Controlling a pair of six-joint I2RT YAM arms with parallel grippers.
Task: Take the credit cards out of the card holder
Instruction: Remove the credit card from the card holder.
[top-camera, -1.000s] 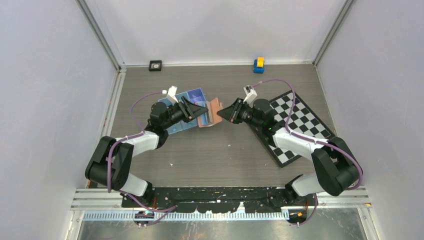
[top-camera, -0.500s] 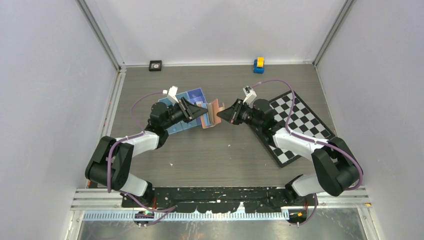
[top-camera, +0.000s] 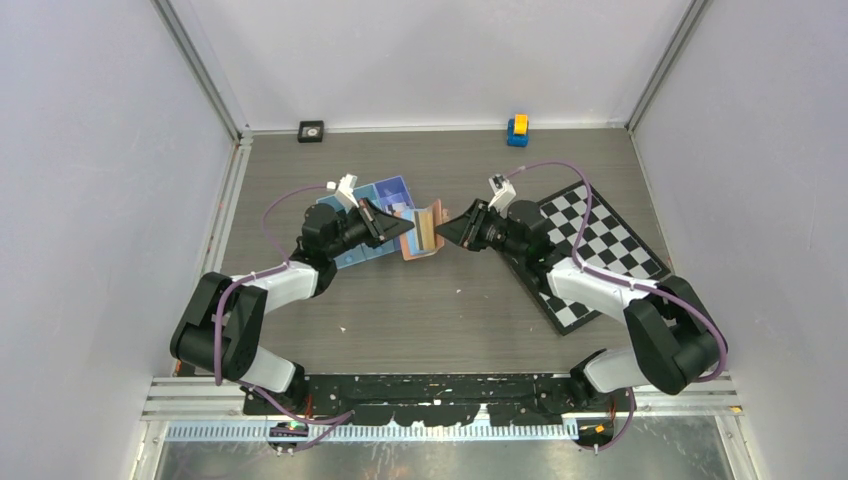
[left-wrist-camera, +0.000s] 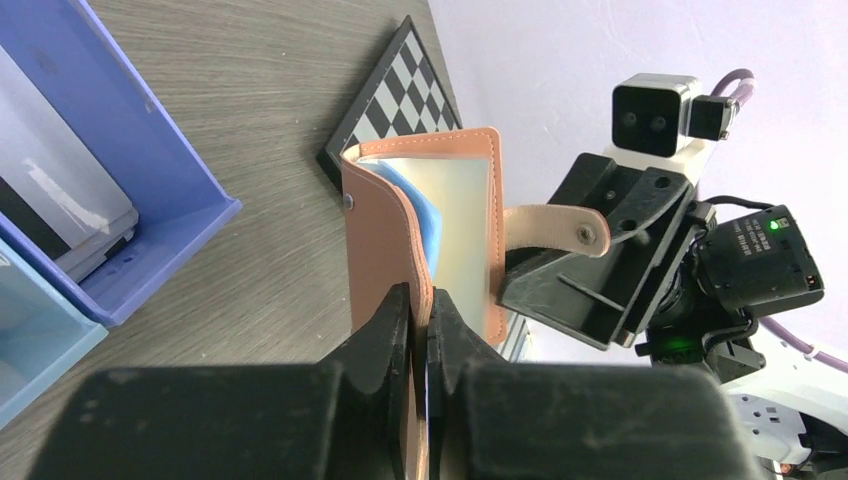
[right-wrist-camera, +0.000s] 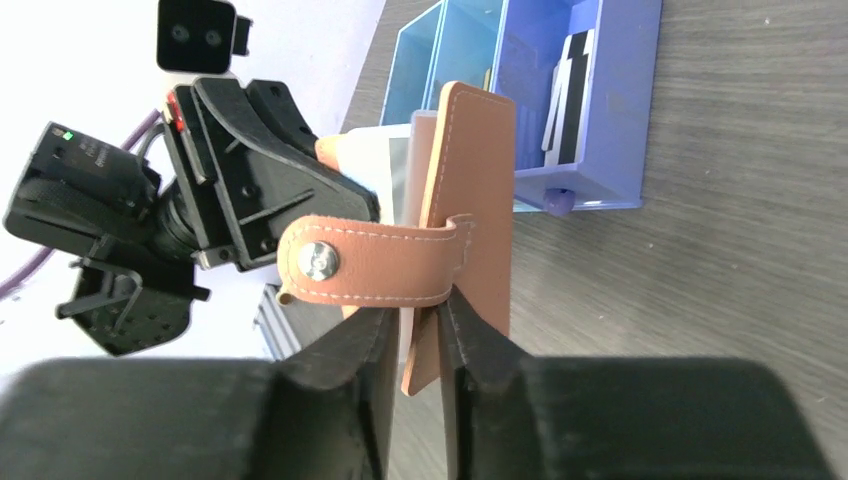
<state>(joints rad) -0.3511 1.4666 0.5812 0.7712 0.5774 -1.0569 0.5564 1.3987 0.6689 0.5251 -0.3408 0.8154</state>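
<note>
The tan card holder (top-camera: 424, 230) hangs open above the table between my two grippers. My left gripper (left-wrist-camera: 421, 310) is shut on its left flap (left-wrist-camera: 375, 240), and my right gripper (right-wrist-camera: 415, 325) is slightly open around the other flap (right-wrist-camera: 480, 190), just under the snap strap (right-wrist-camera: 375, 262). In the top view the left gripper (top-camera: 409, 228) and right gripper (top-camera: 444, 228) face each other across it. Inside the open fold a pale credit card (left-wrist-camera: 462, 225) shows, with a blue edge (left-wrist-camera: 421, 212) beside it. The pale card (right-wrist-camera: 385, 160) also shows in the right wrist view.
A blue compartment tray (top-camera: 386, 188) lies just behind the left gripper, with flat cards in it (right-wrist-camera: 568, 95). A checkered board (top-camera: 595, 250) lies under the right arm. A blue-and-yellow toy (top-camera: 517, 129) and a small black square (top-camera: 311, 130) sit by the back wall.
My left gripper's jaws have closed onto the left flap. The card holder has spread open a little between the two grippers. The arms have hardly shifted.
</note>
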